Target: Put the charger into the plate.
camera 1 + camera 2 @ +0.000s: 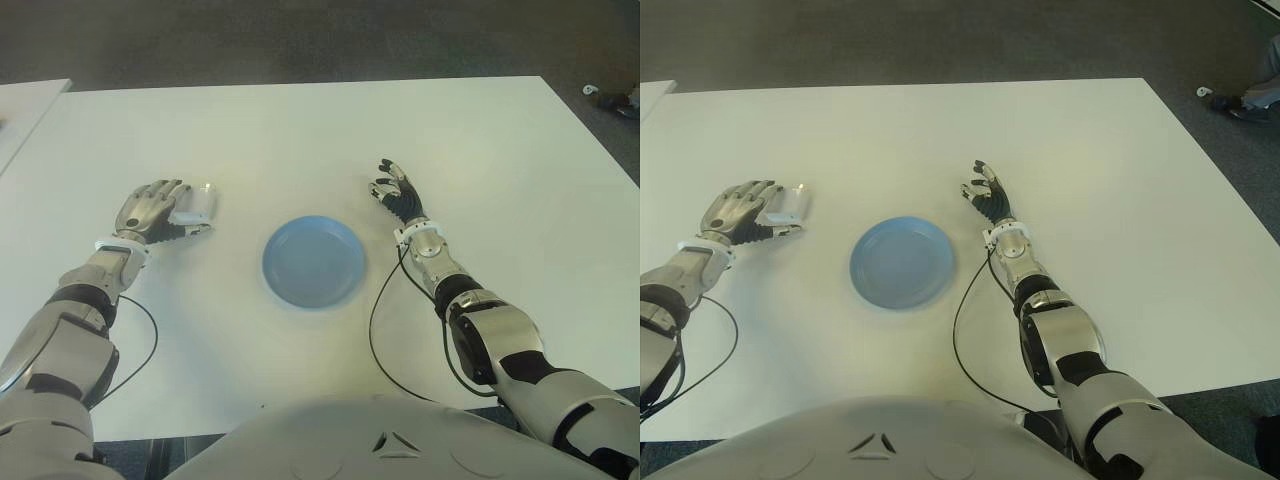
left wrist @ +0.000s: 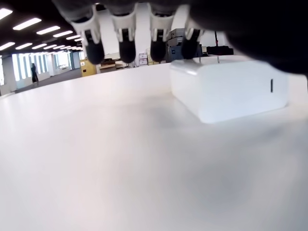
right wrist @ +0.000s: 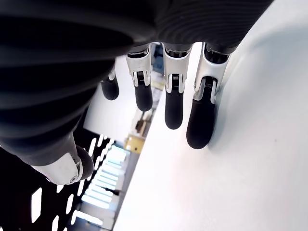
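The charger [image 1: 193,209], a white block, is seen lying on the white surface [image 1: 300,140], to the left of the plate [image 1: 313,261] and apart from it. It is set just beside the left robot hand [image 1: 152,211], on the side nearer the plate. In the left wrist view the charger [image 2: 231,89] is shown resting flat on the surface, with the dark fingertips [image 2: 127,50] held above and beyond it; the fingers are extended, not closed around it, and whether the thumb side touches the block cannot be told. Nothing is held by this hand.

The plate, round and light blue, is placed near the middle of the surface, between the two hands, and is seen bare.

The right robot hand [image 1: 397,195] is found to the right of the plate, close to its rim but apart from it. Its fingers [image 3: 200,115] are spread and relaxed just over the surface, with nothing held.

A dark cable [image 1: 380,320] is seen running from the right forearm across the surface toward the robot's body.
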Controlling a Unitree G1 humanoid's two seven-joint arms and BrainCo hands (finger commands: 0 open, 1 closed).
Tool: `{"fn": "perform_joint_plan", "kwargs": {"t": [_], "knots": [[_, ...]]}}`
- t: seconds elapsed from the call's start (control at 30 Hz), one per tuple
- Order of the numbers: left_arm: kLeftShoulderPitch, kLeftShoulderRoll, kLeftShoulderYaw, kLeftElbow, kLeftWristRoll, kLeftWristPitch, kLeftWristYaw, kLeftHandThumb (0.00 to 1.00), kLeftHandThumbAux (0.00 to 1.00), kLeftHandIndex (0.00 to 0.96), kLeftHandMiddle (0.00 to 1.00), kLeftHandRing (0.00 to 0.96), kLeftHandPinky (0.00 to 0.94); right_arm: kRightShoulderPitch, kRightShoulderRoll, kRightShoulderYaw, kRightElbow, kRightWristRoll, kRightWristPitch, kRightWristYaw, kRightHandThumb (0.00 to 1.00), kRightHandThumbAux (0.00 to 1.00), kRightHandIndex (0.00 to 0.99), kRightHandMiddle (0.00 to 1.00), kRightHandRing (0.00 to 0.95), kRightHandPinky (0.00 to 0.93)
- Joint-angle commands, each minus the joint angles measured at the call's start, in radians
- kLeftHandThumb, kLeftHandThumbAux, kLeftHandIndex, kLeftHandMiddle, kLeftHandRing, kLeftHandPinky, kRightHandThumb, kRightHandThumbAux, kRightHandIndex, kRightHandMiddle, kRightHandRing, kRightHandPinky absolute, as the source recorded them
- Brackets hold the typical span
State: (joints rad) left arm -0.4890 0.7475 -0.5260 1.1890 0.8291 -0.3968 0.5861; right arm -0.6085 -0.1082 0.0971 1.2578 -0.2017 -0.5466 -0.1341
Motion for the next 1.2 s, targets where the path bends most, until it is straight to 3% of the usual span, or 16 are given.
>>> {"fn": "perform_joint_plan", "kwargs": {"t": [0.03, 0.9, 1.2], "knots": [[-0.015, -0.022, -0.021, 0.017, 0.013, -0.004, 0.004, 0.247, 0.184, 0.000, 0.000, 0.000, 0.000, 0.092, 0.020, 0.018, 0.069, -0.029, 0.058, 0.032, 0.260, 0.611, 0.010, 0.141, 0.221, 0.308], [-0.059, -0.003, -0.029, -0.006, 0.022, -0.036, 0.017, 0.265, 0.185, 0.000, 0.000, 0.000, 0.000, 0.090, 0.018, 0.032, 0.070, -0.040, 0.061, 0.020, 0.254, 0.618, 0.016, 0.135, 0.205, 0.275], [-0.008, 0.039, -0.020, -0.098, 0.019, -0.072, 0.031, 0.280, 0.195, 0.000, 0.000, 0.000, 0.000, 0.090, 0.018, 0.031, 0.071, -0.038, 0.066, 0.019, 0.251, 0.614, 0.019, 0.138, 0.206, 0.277]]}}
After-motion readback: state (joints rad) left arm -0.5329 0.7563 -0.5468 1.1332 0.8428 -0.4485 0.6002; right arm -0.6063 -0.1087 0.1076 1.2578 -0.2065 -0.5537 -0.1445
